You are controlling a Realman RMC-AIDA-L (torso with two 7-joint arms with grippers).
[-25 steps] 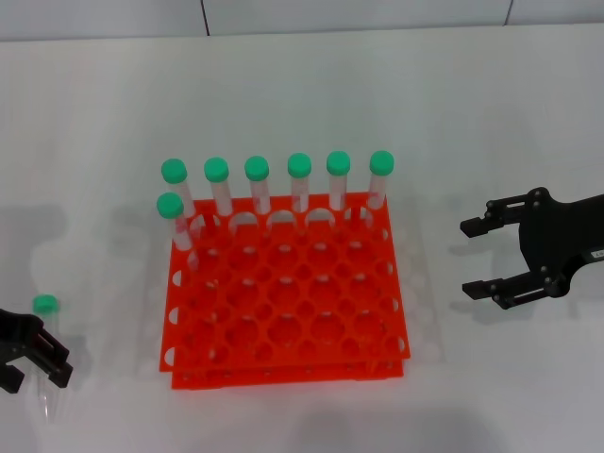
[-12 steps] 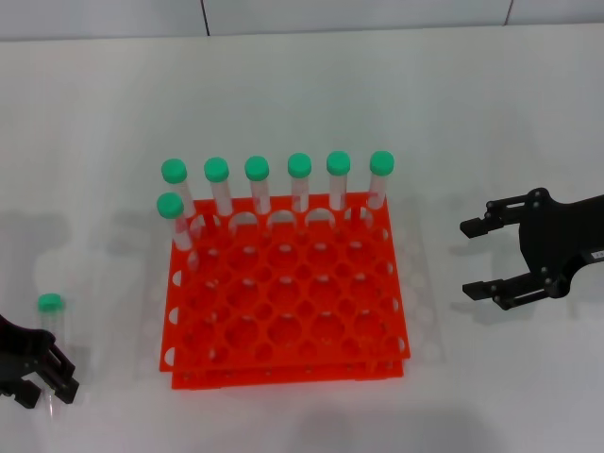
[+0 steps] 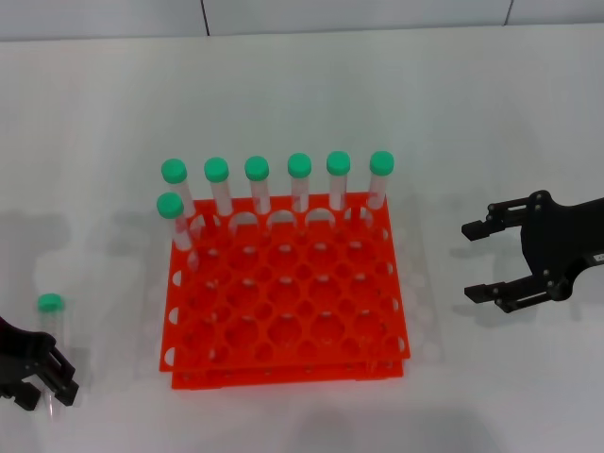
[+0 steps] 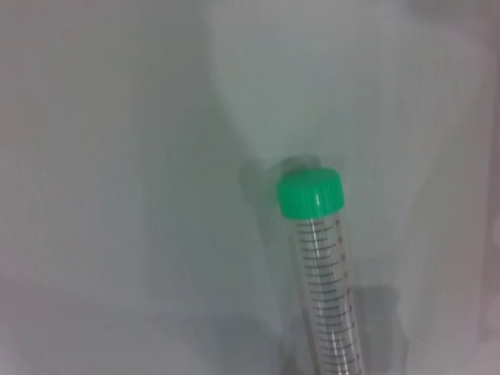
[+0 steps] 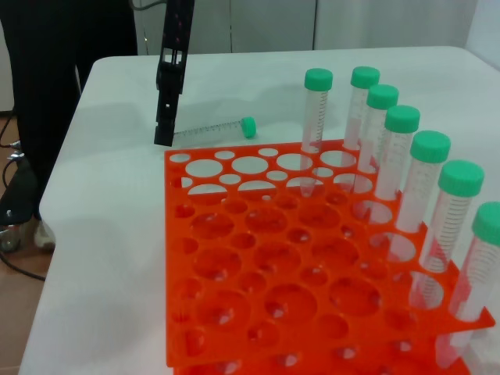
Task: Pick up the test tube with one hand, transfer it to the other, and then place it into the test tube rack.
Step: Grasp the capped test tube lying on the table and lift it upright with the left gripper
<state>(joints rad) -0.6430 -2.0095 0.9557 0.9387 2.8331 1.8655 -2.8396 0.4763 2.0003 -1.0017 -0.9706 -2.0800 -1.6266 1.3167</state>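
7 capped tubes [image 3: 299, 183] stand in the rack [image 3: 288, 302]; 1 tube [image 3: 49, 326] lies on the table [image 3: 377, 85]. Left gripper [image 3: 36, 377] straddles it, jaws apart; right gripper [image 3: 483, 260] gapes empty; label unreadable.

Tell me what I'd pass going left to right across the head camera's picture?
Left gripper at the test tube lying on the table → the orange-red test tube rack with seven green-capped tubes standing along its far side → right gripper, open.

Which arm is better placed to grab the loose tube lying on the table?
Left. The left gripper is right at the test tube; the right gripper hangs open beyond the rack.
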